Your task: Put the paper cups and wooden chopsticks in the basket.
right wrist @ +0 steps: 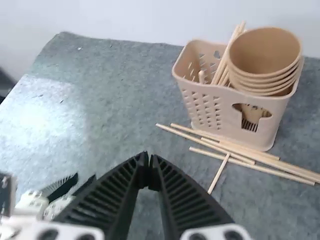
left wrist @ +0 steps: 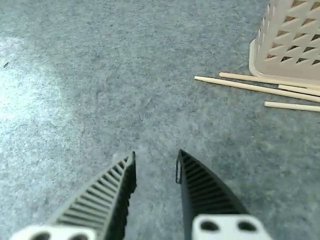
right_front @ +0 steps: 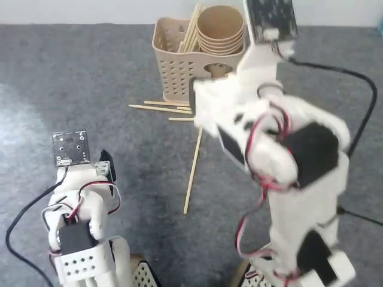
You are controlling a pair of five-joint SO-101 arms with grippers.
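The cup half of the job is looking finished: the paper cups (right wrist: 265, 55) are sitting nested in one stack inside the basket (right wrist: 220, 107), and a bundle of wooden chopsticks (right wrist: 229, 52) is leaning upright in the compartment beside them. The chopstick half is lagging, since several loose chopsticks (right_front: 160, 108) are lying flat on the grey table (right_front: 90, 78) right against the basket's foot, and a lone chopstick (right_front: 192, 173) is stretching away from that cluster toward the arms. Neither arm is carrying anything: the left pincer (left wrist: 155, 160) is hanging above bare table with a narrow gap between its tips, well apart from the sticks, while the right pincer (right wrist: 148, 159) is hovering high with its tips pressed together on nothing, looking toward the basket. By my reckoning, gathering those loose sticks is what is remaining.
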